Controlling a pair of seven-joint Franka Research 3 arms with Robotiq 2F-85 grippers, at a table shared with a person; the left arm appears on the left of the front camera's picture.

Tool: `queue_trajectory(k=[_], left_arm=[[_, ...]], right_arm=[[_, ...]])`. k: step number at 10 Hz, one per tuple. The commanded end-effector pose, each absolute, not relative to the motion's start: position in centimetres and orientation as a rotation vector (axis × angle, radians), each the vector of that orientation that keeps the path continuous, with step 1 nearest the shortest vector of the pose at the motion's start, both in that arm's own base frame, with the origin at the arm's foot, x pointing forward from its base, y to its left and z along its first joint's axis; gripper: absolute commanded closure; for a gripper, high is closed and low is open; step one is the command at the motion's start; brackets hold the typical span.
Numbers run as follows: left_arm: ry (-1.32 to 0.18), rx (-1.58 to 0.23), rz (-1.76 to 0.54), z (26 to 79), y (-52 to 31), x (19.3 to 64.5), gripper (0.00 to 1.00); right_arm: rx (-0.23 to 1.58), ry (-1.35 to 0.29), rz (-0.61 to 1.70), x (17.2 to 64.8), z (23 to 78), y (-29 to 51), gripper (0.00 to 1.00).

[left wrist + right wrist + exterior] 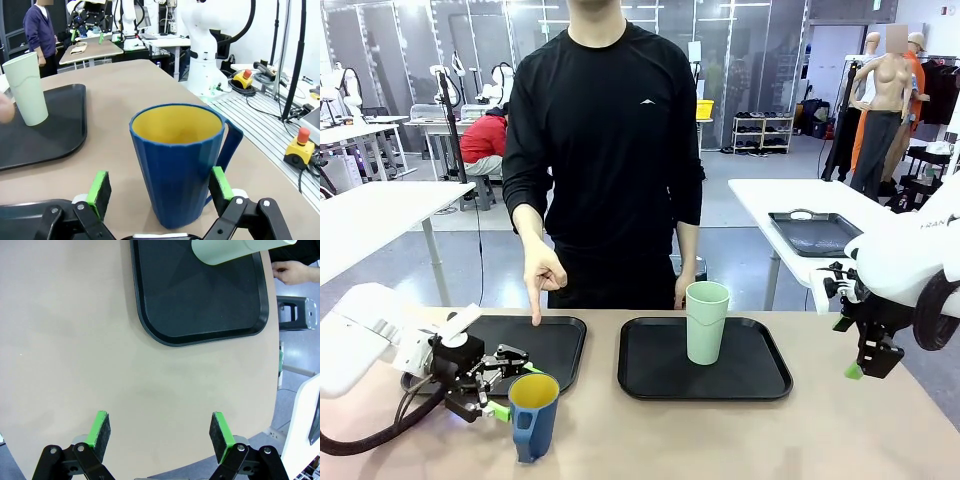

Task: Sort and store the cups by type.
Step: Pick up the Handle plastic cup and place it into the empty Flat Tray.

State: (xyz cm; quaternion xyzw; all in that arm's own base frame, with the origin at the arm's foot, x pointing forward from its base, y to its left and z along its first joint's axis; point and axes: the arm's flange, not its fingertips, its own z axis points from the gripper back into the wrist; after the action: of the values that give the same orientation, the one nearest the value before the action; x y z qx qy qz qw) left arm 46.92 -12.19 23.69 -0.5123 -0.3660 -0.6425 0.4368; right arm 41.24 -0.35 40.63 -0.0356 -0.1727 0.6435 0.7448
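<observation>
Nearest the robot, left gripper (160, 192) spread wide, green pads (98, 187) flanking the dark blue handled plastic mug (177, 157), apparently not touching. Right gripper (160, 432) wide, empty. Farther off, pale mint-green plastic tumbler (706, 322) upright on right black tray (765, 375).

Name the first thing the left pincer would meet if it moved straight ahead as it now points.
The blue mug, standing on the table between the open left pincer fingers; it looks almost within them already.
</observation>
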Motion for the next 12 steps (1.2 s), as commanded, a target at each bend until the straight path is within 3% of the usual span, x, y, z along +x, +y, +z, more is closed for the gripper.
queue_trajectory(k=[1,3,12], left_arm=[[-0.920,-1.304,-1.597,23.1,-12.9,47.0,0.00],[-0.851,-1.333,-1.611,22.8,-12.6,46.6,0.00],[-0.814,-1.464,-1.648,21.4,-14.6,46.0,0.00]], right_arm=[[-0.095,-0.373,1.385,41.3,40.4,-0.1,0.00],[-0.095,-0.373,1.385,41.3,40.4,-0.1,0.00],[-0.095,-0.373,1.385,41.3,40.4,-0.1,0.00]])
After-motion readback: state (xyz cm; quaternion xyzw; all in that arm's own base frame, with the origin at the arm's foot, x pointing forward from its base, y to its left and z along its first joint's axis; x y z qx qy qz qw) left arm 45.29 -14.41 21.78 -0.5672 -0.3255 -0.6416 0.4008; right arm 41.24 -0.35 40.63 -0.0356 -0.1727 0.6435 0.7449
